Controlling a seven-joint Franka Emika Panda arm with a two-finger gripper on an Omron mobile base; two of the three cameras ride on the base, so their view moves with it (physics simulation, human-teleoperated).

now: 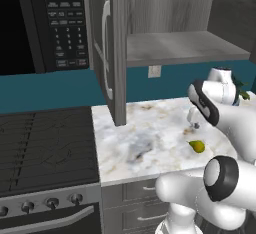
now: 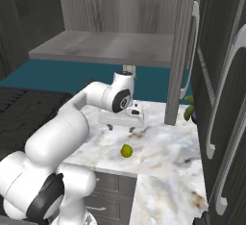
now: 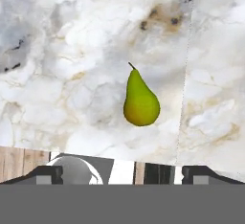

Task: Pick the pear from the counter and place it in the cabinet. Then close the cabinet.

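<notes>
Gripper (image 2: 120,128) hovered above pear (image 2: 126,150), fingers spread, empty. Risk: off-centre descent could nudge pear rolling off counter (image 2: 168,152).

Bare counter (image 3: 72,50) surrounds the pear (image 3: 140,101); the open cabinet (image 1: 185,48) shelf is unobstructed.

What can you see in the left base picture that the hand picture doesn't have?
Left base view alone: the black microwave, the stovetop, the open cabinet with its bare shelf, and the robot's arm above the counter. Hand view alone: a close look straight down at the pear, stem pointing up in that picture, with the gripper and its jaws spread wide at the bottom. Both share the pear lying on the marble counter, untouched.
</notes>
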